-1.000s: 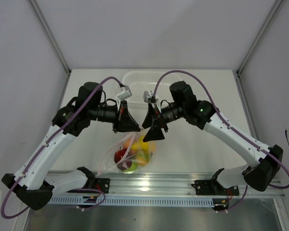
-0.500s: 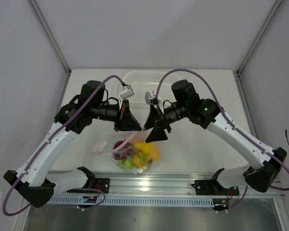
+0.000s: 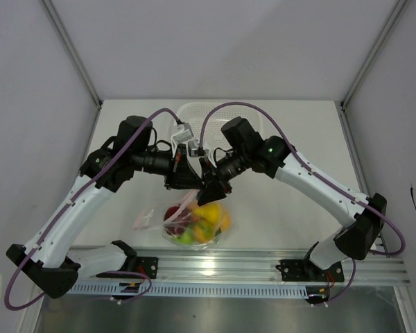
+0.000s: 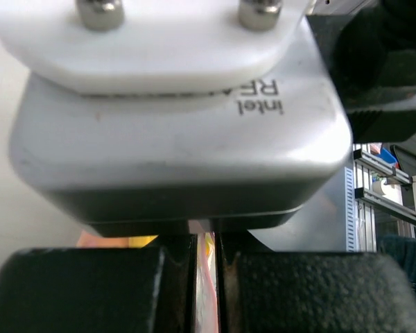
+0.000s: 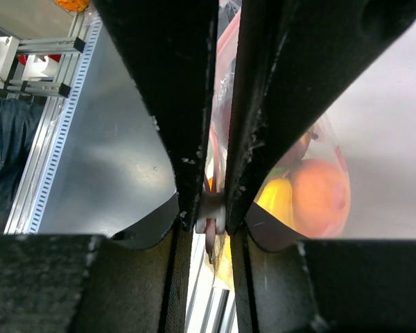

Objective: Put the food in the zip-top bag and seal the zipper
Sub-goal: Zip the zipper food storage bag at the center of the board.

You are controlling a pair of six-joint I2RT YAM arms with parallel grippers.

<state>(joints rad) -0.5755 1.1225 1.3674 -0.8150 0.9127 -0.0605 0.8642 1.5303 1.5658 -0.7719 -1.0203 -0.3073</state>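
Clear crinkly zip-top bag [image 3: 147,219], toy fruits [image 3: 200,220] already inside, hangs by the white table's [image 3: 298,139] near edge in the top view; left wrist: left gripper [image 4: 206,277] clamped on its pink-printed plastic; right wrist: right gripper [image 5: 220,173] nipping the red zipper strip [image 5: 223,41], so sealing looks not yet done.

Zip-top bag [image 3: 184,223]: on the counter [image 3: 291,146] at centre front, just behind the rail [image 3: 249,267] that runs along the near edge. The food [image 3: 202,223] is inside the bag, bunched toward its right end. Directly above the bag the left hand [image 3: 191,184] and the right hand [image 3: 209,194] meet, just beside each other. The bag's upper edge passes between the fingers of each. A basket [image 3: 215,111] stands at the far centre of the counter, behind both hands.
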